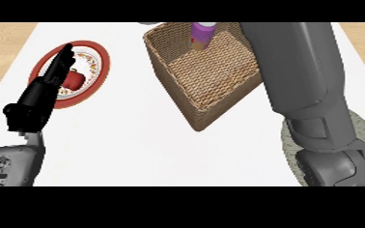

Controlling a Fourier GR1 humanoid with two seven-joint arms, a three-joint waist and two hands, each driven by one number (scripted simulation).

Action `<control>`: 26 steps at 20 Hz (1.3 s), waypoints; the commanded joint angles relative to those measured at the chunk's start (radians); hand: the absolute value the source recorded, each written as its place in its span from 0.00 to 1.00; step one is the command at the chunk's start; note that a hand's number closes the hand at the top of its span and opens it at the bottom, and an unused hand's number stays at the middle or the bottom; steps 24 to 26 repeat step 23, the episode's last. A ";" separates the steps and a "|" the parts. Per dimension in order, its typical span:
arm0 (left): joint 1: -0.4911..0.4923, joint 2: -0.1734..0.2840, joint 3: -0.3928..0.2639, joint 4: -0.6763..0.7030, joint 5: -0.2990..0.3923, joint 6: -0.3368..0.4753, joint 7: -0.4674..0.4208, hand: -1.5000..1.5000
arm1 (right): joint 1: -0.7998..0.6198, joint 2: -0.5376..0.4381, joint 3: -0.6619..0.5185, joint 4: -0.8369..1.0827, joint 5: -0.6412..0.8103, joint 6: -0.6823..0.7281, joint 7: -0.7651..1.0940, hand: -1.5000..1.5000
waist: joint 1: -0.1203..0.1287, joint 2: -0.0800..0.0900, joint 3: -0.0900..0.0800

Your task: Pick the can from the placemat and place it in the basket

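Item, left hand (39,96): black, fingers straight and together, raised and idle well left of the basket, partly overlapping the view of a red-rimmed plate (98,60) that carries a small red object (75,79), too small to identify. It holds nothing and seems parked clear of the work. Item, basket (203,108): woven, square, open-topped, standing on the white counter (143,145) with one corner turned toward the viewer; its mouth is unobstructed, apt for a drop from above. Item, can (202,36): purple body with pale lower band, upright over the basket's far inner side, low end at or near the woven floor; contact cannot be confirmed. Item, right arm (299,77): grey forearm passing along the basket's right side toward its far edge; the right hand itself lies beyond the top of the view, so its finger state cannot be told, nor whether it holds the can. Item, placemat (288,142): a grey-green edge just showing right of the basket, beneath the forearm. Judgement: placement appears nearly complete, release pending.
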 commanded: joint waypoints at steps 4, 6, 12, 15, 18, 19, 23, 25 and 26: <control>0.015 -0.004 0.004 0.022 -0.009 -0.014 -0.040 0.50 | -0.059 0.013 -0.064 0.050 -0.025 -0.037 0.085 0.00 | 0.013 0.007 -0.001; 0.039 -0.016 -0.012 -0.019 -0.031 0.003 -0.030 0.50 | 0.025 0.011 -0.049 -0.063 -0.010 -0.093 0.045 0.00 | 0.004 0.002 0.000; 0.032 -0.003 0.025 0.015 -0.007 -0.001 -0.051 0.50 | 0.023 0.005 -0.128 -0.187 0.076 -0.402 0.064 0.00 | -0.001 0.003 0.000; 0.049 0.009 0.029 -0.008 0.010 -0.027 -0.033 0.50 | 0.037 -0.030 -0.170 -0.241 0.114 -0.467 0.086 0.00 | 0.001 0.000 0.000; 0.037 -0.024 -0.002 -0.024 -0.025 0.010 -0.004 0.50 | 0.109 -0.029 -0.176 -0.358 0.165 -0.499 0.109 0.00 | -0.019 -0.006 0.001; 0.055 -0.001 0.026 -0.011 -0.015 0.000 -0.019 0.50 | 0.162 -0.050 -0.203 -0.398 0.153 -0.492 0.083 0.00 | -0.021 -0.006 0.001; 0.071 -0.025 0.015 -0.033 -0.027 0.021 -0.008 0.50 | 0.281 -0.091 -0.252 -0.610 0.142 -0.430 0.062 0.00 | -0.033 -0.010 0.002; 0.071 -0.025 0.015 -0.033 -0.027 0.021 -0.008 0.50 | 0.281 -0.091 -0.252 -0.610 0.142 -0.430 0.062 0.00 | -0.033 -0.010 0.002; 0.071 -0.025 0.015 -0.033 -0.027 0.021 -0.008 0.50 | 0.281 -0.091 -0.252 -0.610 0.142 -0.430 0.062 0.00 | -0.033 -0.010 0.002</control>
